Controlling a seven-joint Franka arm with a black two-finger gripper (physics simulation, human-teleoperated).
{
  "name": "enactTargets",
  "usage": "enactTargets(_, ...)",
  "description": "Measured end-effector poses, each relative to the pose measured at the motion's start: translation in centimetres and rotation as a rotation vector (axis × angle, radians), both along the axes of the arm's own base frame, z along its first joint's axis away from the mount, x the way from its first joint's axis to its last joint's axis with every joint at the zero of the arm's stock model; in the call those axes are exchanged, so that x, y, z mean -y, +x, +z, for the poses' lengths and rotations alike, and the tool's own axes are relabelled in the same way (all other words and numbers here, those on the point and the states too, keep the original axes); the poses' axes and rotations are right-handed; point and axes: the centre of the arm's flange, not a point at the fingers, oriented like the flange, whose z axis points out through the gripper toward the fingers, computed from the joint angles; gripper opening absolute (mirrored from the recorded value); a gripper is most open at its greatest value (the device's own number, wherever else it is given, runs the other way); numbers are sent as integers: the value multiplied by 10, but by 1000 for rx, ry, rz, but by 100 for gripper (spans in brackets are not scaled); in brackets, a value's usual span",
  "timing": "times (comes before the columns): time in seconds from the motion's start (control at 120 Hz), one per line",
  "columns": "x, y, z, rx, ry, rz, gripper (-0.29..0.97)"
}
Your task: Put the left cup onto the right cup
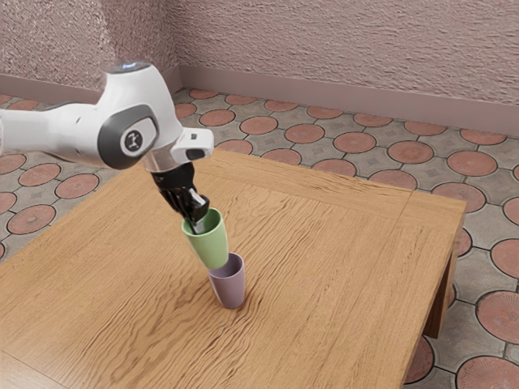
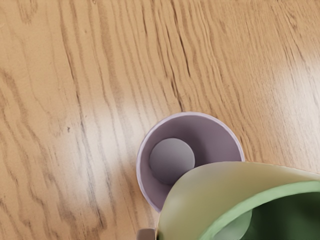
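Note:
A green cup (image 1: 208,240) hangs tilted just above a lilac cup (image 1: 229,280), its base at the lilac cup's rim. My gripper (image 1: 197,213) is shut on the green cup's rim, one finger inside and one outside. The lilac cup stands upright near the middle of the wooden table (image 1: 340,267). In the wrist view the green cup (image 2: 240,205) looms large under my hand and covers part of the open mouth of the lilac cup (image 2: 187,150).
The table's right edge (image 1: 438,275) runs close to the exterior view's right side, with a tiled floor (image 1: 486,162) beyond and a wall behind.

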Motion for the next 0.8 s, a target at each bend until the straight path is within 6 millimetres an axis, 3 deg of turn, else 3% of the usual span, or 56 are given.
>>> enactTargets(0.8,3,18,-31,7,5,10,-10)
